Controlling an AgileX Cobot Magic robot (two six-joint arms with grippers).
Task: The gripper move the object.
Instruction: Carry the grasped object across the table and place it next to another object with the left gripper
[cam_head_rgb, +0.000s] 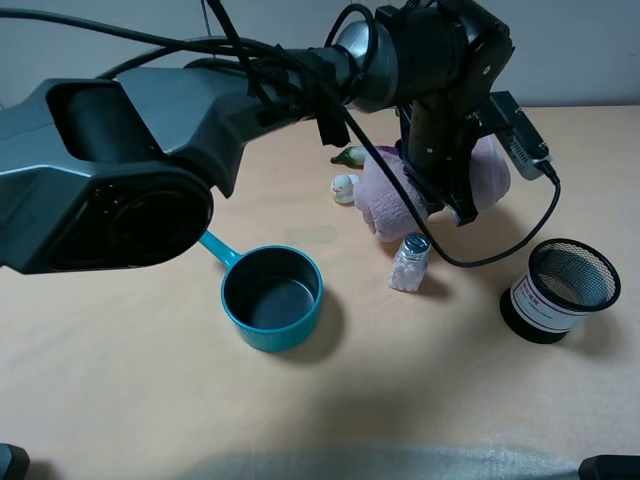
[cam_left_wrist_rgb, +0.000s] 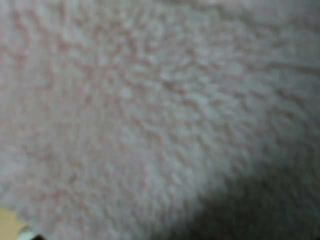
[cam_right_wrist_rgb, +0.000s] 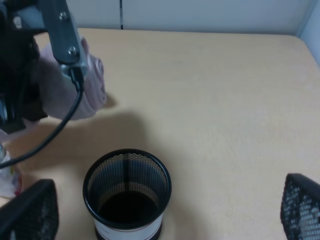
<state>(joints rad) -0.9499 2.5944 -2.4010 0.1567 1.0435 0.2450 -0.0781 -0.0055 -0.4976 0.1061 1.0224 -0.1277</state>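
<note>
The fluffy dusty-pink towel bundle (cam_head_rgb: 385, 195) is held just above the back middle of the table, right of the teal pan. My left gripper (cam_head_rgb: 445, 190), a black claw on the big grey-and-black arm, reaches across and pinches the bundle's middle, so the towel bulges out on both sides of it. The left wrist view is filled with blurred pink fluff (cam_left_wrist_rgb: 150, 110), and no fingers show there. The towel also shows in the right wrist view (cam_right_wrist_rgb: 92, 85). My right gripper (cam_right_wrist_rgb: 165, 212) is open and empty in front of the black mesh cup (cam_right_wrist_rgb: 127, 190), with its fingers (cam_right_wrist_rgb: 30, 212) wide apart.
A teal saucepan (cam_head_rgb: 272, 297) stands at centre left. A glass shaker (cam_head_rgb: 410, 262) stands just in front of the towel. A black mesh cup (cam_head_rgb: 560, 290) is at the right. A purple eggplant (cam_head_rgb: 350, 155) and a small white figure (cam_head_rgb: 343, 187) lie left of the towel.
</note>
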